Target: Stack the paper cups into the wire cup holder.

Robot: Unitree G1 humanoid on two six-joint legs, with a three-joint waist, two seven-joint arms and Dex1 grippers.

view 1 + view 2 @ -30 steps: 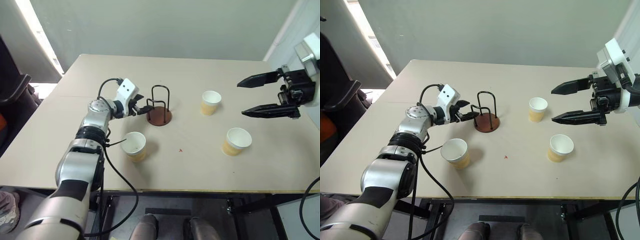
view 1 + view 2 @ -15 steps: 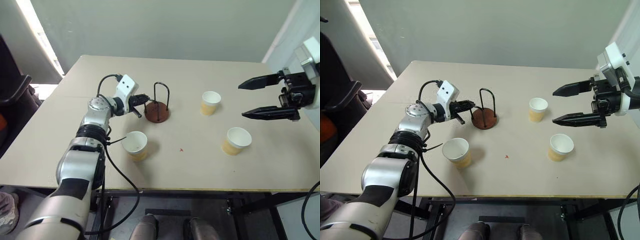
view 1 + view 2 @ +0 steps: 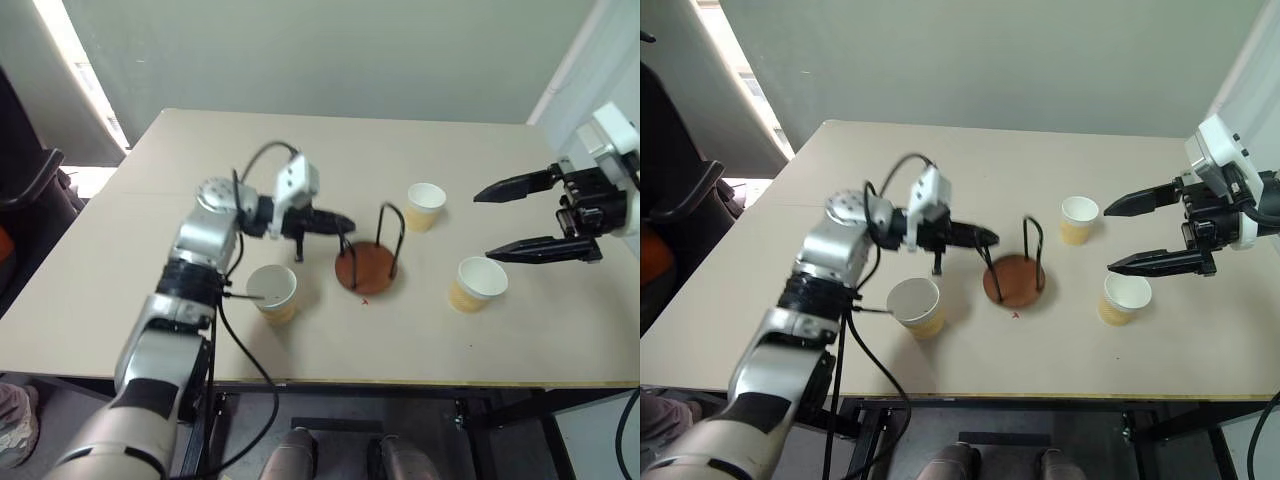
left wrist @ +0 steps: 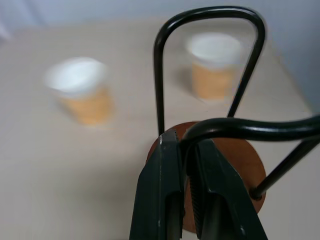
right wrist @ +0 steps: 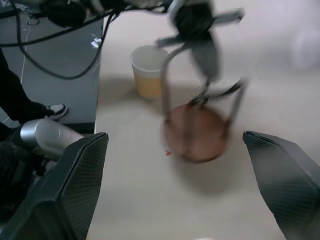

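Left wrist view: left gripper (image 4: 187, 145) clamped on a loop of black wire cup holder with reddish-brown disc base (image 3: 368, 268) | holder mid-table, among three tan-yellow paper cups (image 3: 272, 290) | right gripper (image 3: 525, 217) spread, empty | advice: set the base flat, centred, before releasing.

The left pincer (image 3: 985, 238) is clamped on a black wire loop of the wire cup holder (image 3: 1014, 268), whose reddish-brown disc sits near the middle of the desk (image 3: 940, 160). One paper cup (image 3: 914, 305) stands just in front of the left arm, near the desk's front edge. Over on the right, a second cup (image 3: 1078, 219) sits beyond the holder and a third (image 3: 1124, 298) stands nearer the front. The right pincer (image 3: 1118, 235) hangs above those two, its black fingers spread wide, gripping nothing.
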